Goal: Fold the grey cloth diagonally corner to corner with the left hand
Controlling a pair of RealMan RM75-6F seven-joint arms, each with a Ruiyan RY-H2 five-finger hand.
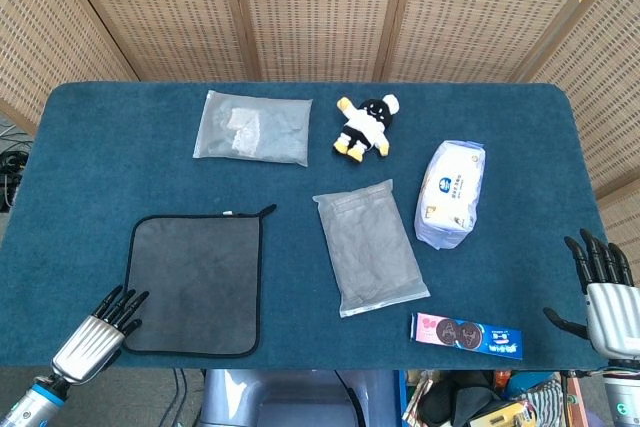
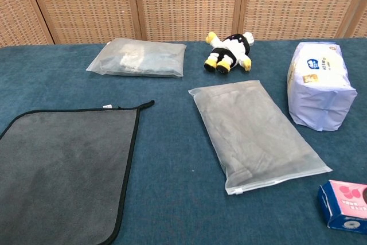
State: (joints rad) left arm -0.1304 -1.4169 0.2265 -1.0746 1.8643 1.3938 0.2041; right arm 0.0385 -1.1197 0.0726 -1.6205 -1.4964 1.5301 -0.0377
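My table (image 1: 90, 157) with its blue cover, grey cloth (image 1: 195, 284) lying flat near my left, two clear bags (image 1: 253, 126) (image 1: 368, 247), a small plush toy (image 1: 366, 128), a pack of wipes (image 1: 451, 193), a biscuit box (image 1: 466, 334) at the front edge

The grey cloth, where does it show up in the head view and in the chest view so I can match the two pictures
Head view: the grey cloth lies flat at lower left on the blue table, with the left hand by its near-left corner.
Chest view: the grey cloth fills the lower left corner, cut off by the frame.
Shared landmark: the plush toy at the far side, right of the cloth.
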